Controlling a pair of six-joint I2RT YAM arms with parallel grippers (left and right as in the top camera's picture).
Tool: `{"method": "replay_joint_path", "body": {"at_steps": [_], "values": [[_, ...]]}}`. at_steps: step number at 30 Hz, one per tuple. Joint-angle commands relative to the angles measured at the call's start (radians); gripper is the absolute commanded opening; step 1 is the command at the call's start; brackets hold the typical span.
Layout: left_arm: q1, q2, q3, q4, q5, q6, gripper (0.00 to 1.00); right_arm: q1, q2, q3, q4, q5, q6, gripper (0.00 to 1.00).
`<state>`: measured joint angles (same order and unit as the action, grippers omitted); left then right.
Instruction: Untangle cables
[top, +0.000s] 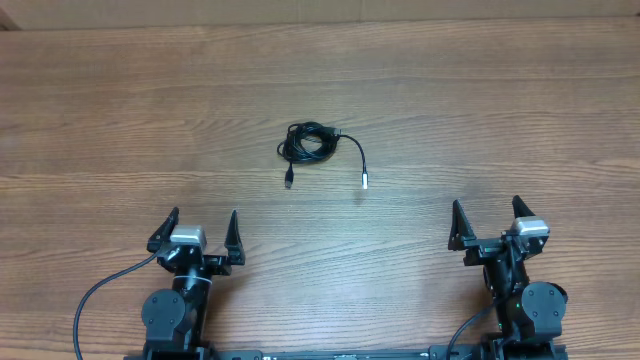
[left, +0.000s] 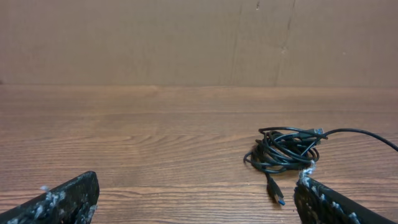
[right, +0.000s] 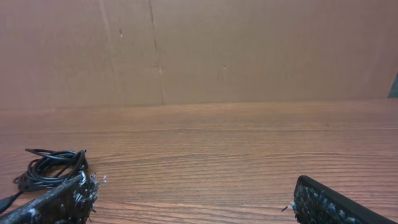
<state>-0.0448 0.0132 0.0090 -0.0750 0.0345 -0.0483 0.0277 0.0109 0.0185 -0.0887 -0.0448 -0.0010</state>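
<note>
Overhead: left gripper (top: 203, 218), released, jaws spread, at the near edge of the worktop (top: 500, 100). Right gripper (top: 487, 205), released, same edge. Cables (top: 310, 143): black coiled bundle, two plug ends trailing, near the worktop's middle, well apart from both.

Wooden table (top: 480, 120); black cables (top: 308, 145) bundled, lying mid-table.

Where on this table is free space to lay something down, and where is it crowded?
The table is bare left and right of the cables, behind them to the far edge, and between them and the left gripper and right gripper. Only the bundle itself is crowded.
</note>
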Motion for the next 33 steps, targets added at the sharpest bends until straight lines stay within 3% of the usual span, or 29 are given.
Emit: {"method": "replay_joint_path", "body": {"at_steps": [1,14,18,23,33], "values": [[0.007,-0.007,-0.005,0.001,0.016,0.016,1.0,0.006,-0.008,-0.011,0.008,0.007,-0.007,1.0],[0.007,-0.007,-0.004,0.003,0.018,0.014,1.0,0.006,-0.008,-0.011,0.05,-0.002,0.004,1.0],[0.007,-0.007,-0.004,0.016,0.016,-0.067,1.0,0.006,-0.008,-0.01,0.064,-0.001,0.005,1.0],[0.007,-0.007,0.005,0.01,0.014,-0.087,1.0,0.006,-0.008,-0.01,0.061,0.0,0.079,1.0],[0.007,-0.007,0.122,-0.172,0.0,-0.088,1.0,0.006,-0.008,0.066,-0.051,0.034,0.109,1.0]]}}
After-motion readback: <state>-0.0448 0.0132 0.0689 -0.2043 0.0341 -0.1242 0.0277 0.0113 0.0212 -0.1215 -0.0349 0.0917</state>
